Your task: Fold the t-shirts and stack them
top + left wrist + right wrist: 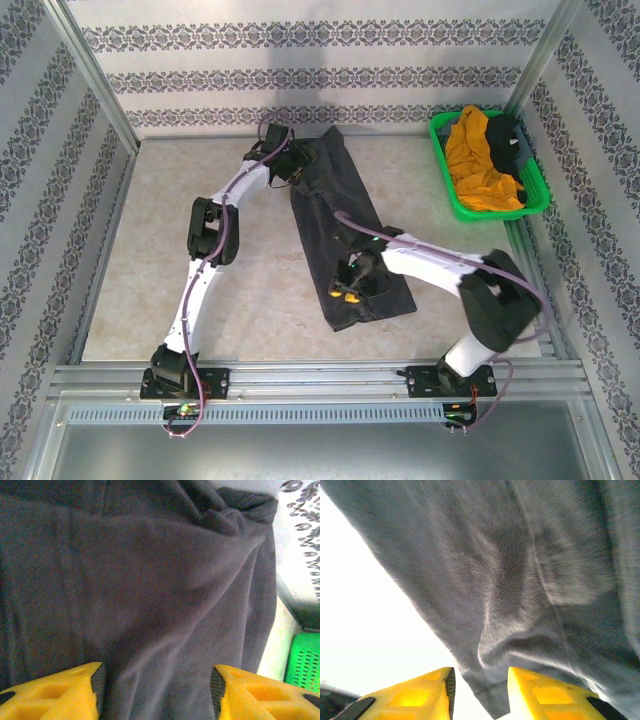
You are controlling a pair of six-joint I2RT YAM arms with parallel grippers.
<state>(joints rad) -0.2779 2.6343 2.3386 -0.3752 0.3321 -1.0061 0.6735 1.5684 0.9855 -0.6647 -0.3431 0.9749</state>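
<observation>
On the table [200, 170] in front of you, the charcoal grey t-shirt [345, 225] lies folded into a long strip, running diagonally from the far middle toward the near right. Your left gripper [292, 165] sits at its far end, yellow fingers [60, 692] spread wide over the cloth, gripping nothing. Your right gripper [350, 288] is at the near end, jaws partly open, with a corner of the hem in the gap, not pinched. At far right, the green basket [495, 213] holds the mustard-orange t-shirt [475, 160] and the black t-shirt [500, 130].
</observation>
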